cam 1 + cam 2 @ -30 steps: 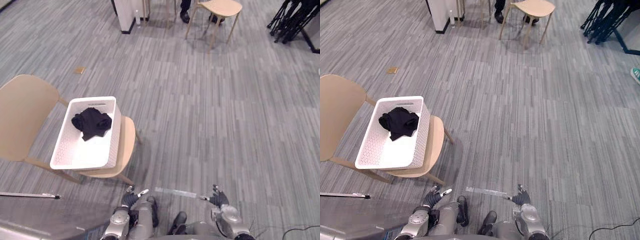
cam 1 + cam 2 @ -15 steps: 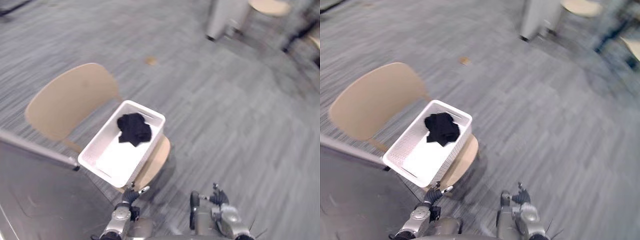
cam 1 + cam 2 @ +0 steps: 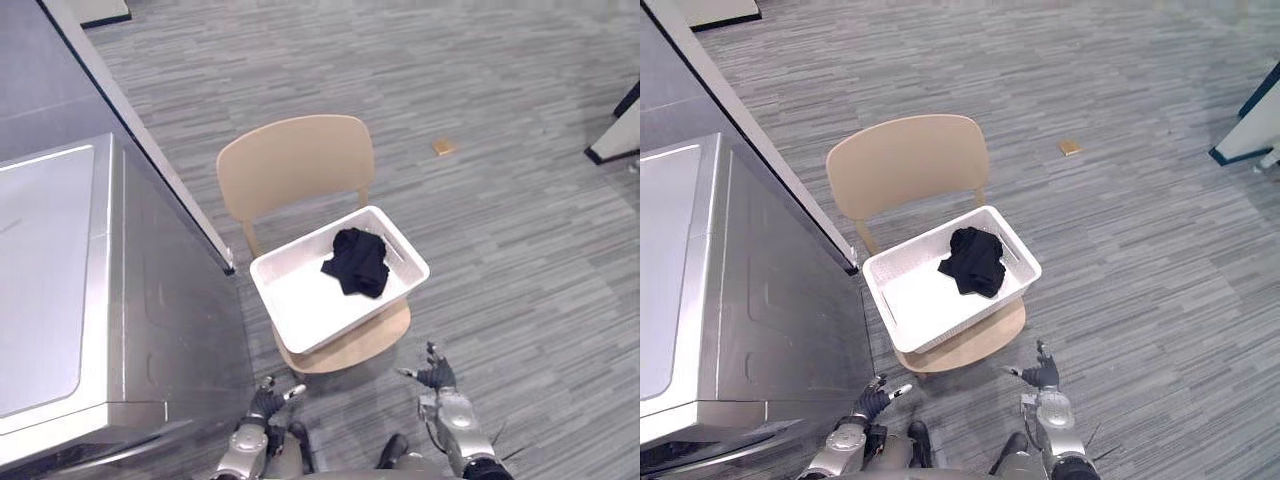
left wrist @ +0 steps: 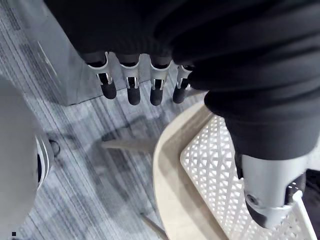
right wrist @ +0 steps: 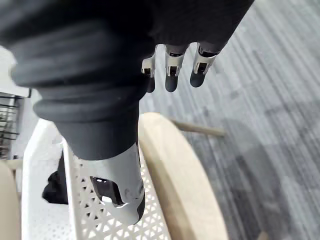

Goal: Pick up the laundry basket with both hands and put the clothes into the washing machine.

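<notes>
A white perforated laundry basket rests on the seat of a tan wooden chair, with a black garment lying in its far right part. The silver washing machine stands to the left of the chair. My left hand hangs low in front of the chair, below the basket's near left corner, fingers straight and empty. My right hand is low at the chair's right front, also open and empty. Both wrist views show the basket wall and the seat edge just past the hands.
A dark-edged panel runs diagonally behind the washing machine. Grey striped carpet surrounds the chair, with a small tan floor plate at the far right and a white cabinet base at the right edge.
The whole picture has swung round as the camera turned: the chair and basket now sit straight ahead and the washing machine has come into sight on the left. Both hands stay low and open.
</notes>
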You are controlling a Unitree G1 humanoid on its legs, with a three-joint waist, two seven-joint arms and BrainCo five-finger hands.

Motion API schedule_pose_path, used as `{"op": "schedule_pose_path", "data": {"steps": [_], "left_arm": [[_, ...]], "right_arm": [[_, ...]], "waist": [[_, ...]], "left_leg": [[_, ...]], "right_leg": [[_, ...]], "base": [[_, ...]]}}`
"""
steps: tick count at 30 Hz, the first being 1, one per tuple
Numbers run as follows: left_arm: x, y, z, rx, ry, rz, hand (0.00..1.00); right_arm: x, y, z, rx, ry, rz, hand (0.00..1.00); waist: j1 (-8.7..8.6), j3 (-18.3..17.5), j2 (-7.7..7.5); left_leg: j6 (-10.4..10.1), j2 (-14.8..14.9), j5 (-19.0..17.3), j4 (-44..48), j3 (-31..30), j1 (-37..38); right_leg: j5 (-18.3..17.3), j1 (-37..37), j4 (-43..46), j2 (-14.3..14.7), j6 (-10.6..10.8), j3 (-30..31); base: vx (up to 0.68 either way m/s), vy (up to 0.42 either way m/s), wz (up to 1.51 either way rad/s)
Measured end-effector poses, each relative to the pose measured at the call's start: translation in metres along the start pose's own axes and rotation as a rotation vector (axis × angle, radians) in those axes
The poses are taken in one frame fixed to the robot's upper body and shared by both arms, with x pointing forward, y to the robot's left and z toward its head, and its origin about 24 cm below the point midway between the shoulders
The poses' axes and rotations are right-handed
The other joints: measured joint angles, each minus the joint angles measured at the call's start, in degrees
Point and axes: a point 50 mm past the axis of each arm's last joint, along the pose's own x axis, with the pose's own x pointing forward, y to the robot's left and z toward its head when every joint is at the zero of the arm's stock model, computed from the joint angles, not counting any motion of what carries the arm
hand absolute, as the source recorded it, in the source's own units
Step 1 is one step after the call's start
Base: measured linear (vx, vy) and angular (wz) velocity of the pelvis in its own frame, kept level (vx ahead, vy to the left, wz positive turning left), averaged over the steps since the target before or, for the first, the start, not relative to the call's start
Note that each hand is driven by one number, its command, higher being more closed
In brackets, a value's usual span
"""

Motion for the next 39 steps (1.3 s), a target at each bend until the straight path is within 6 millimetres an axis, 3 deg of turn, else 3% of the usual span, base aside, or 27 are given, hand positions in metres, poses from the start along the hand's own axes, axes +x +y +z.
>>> {"op": "schedule_pose_path", "data": {"steps": [2,3,4,6,8,9,10,11,13,15,20,23,25,29,31,35,39], "left_arm": [[0.000,0.004,-0.001,0.010,0.002,0.006,0.00],[-0.001,0.006,-0.004,0.018,0.010,0.009,0.00],[-0.003,0.012,-0.010,0.026,0.026,0.023,0.00],[-0.004,0.019,-0.014,0.031,0.036,0.040,0.00],[-0.004,0.021,-0.015,0.033,0.036,0.044,0.00],[-0.005,0.021,-0.016,0.034,0.038,0.041,0.00],[-0.005,0.021,-0.015,0.033,0.034,0.041,0.00],[-0.004,0.019,-0.013,0.026,0.023,0.037,0.00],[-0.007,0.016,-0.019,0.009,0.031,0.035,0.00],[-0.008,0.018,-0.020,-0.008,0.037,0.042,0.00],[-0.008,0.018,-0.020,-0.018,0.028,0.029,0.00],[-0.008,0.019,-0.019,-0.018,0.021,0.018,0.00],[-0.007,0.019,-0.013,-0.022,-0.006,0.020,0.00],[-0.003,0.026,0.001,-0.054,-0.058,0.053,0.00],[-0.002,0.028,0.005,-0.052,-0.072,0.060,0.00],[0.002,0.030,0.022,-0.081,-0.132,0.081,0.00],[0.007,0.030,0.035,-0.118,-0.161,0.102,0.00]], "right_arm": [[-0.002,-0.002,0.005,-0.003,-0.031,-0.018,0.00],[-0.006,-0.002,0.007,0.000,-0.054,-0.017,0.00],[-0.010,-0.002,0.011,-0.009,-0.087,-0.018,0.00],[-0.015,-0.007,0.023,-0.030,-0.157,-0.038,0.00],[-0.017,-0.013,0.041,-0.063,-0.246,-0.058,0.00],[-0.021,-0.017,0.051,-0.097,-0.302,-0.071,0.00],[-0.024,-0.018,0.056,-0.117,-0.332,-0.077,0.00],[-0.027,-0.024,0.072,-0.184,-0.402,-0.096,0.00],[-0.031,-0.025,0.093,-0.252,-0.496,-0.109,0.00],[-0.033,-0.028,0.111,-0.293,-0.568,-0.136,0.00],[-0.024,-0.053,0.121,-0.338,-0.561,-0.223,0.00],[0.003,-0.055,0.128,-0.365,-0.501,-0.211,0.00],[0.025,-0.062,0.129,-0.381,-0.420,-0.215,0.00],[0.048,-0.071,0.143,-0.336,-0.321,-0.262,0.00],[0.053,-0.069,0.150,-0.332,-0.313,-0.266,0.00],[0.062,-0.078,0.197,-0.302,-0.357,-0.310,0.00],[0.064,-0.088,0.227,-0.291,-0.354,-0.351,0.00]], "waist": [[-0.11,0.2,-0.84],[-1.22,0.2,-1.64],[-2.40,0.2,-1.38],[-3.08,-0.2,-2.05],[-2.94,-0.4,-2.34],[-2.99,-0.6,-2.77],[-2.96,-1.1,-3.48],[-2.82,-1.2,-2.05],[-2.65,-1.6,-0.37],[-2.85,-1.6,-0.15],[-2.77,-1.6,-0.21],[-2.64,-1.2,-0.01],[-1.62,0.6,1.43],[0.33,5.4,3.26],[0.45,6.8,3.43],[0.53,11.5,5.21],[0.88,14.0,5.27]], "left_leg": [[0.9,-1.7,-1.2,0.0,-1.6,1.2],[1.3,-2.5,-1.5,0.0,-3.4,2.1],[1.4,-2.6,-1.5,0.0,-5.5,2.3],[1.4,-2.6,-1.2,0.0,-7.9,2.3],[0.5,-2.9,-0.7,0.6,-10.2,1.9],[-0.1,-3.4,-0.4,0.9,-11.4,1.1],[-0.2,-3.8,-0.5,1.0,-12.3,0.7],[-1.8,-3.1,0.0,0.8,-14.3,0.3],[-2.5,-1.4,0.4,-1.3,-14.8,0.3],[-4.3,-0.1,1.6,-3.7,-15.3,0.7],[-6.0,0.5,2.9,-5.3,-18.7,0.5],[-6.3,-0.4,4.6,-5.2,-20.7,-1.9],[-6.1,-0.6,5.2,-5.1,-22.9,-3.6],[-6.8,-1.2,8.9,-5.7,-25.8,-8.4],[-7.0,-1.3,9.8,-6.1,-25.8,-9.2],[-5.7,-1.1,11.3,-7.8,-25.6,-13.1],[-5.9,-1.1,13.8,-11.1,-24.9,-15.1]], "right_leg": [[-0.2,-4.9,14.2,-4.8,-3.2,2.9],[-0.9,-8.1,20.5,-5.3,-4.9,8.0],[-3.7,-9.4,21.5,-3.2,-3.0,12.9],[-5.9,-9.8,16.6,0.5,-1.3,18.5],[-5.5,-9.8,7.0,3.9,-0.6,23.4],[-3.5,-9.4,1.7,4.7,-0.2,25.0],[-0.9,-9.3,-0.7,5.0,-0.2,25.0],[1.6,-8.5,-2.2,5.6,-1.1,24.1],[2.3,-7.7,-5.2,7.4,-1.9,22.9],[3.1,-6.8,-7.5,8.8,-2.6,21.5],[4.1,-3.0,-12.5,9.6,-2.8,17.0],[5.5,-2.8,-14.5,8.9,-2.8,14.3],[6.0,-2.9,-14.7,8.9,-3.3,11.7],[6.5,-6.1,-13.6,8.2,-4.0,8.6],[6.6,-7.0,-13.4,8.0,-4.2,8.6],[7.1,-12.9,-11.2,7.9,-4.9,9.5],[7.4,-17.6,-9.5,7.4,-5.3,10.6]], "base": [[-0.01,0.190,0.40],[0.03,0.121,0.73],[0.07,0.081,0.89],[0.10,-0.001,0.80],[0.14,-0.074,0.73],[0.14,-0.106,0.83],[0.15,-0.167,0.84],[0.18,-0.193,0.54],[0.16,-0.177,0.18],[0.12,-0.163,0.13],[0.08,-0.070,0.40],[-0.01,0.002,0.47],[-0.05,0.010,0.60],[-0.14,-0.012,0.54],[-0.14,-0.015,0.10],[-0.20,0.001,-0.04],[-0.19,0.005,-0.06]]}}
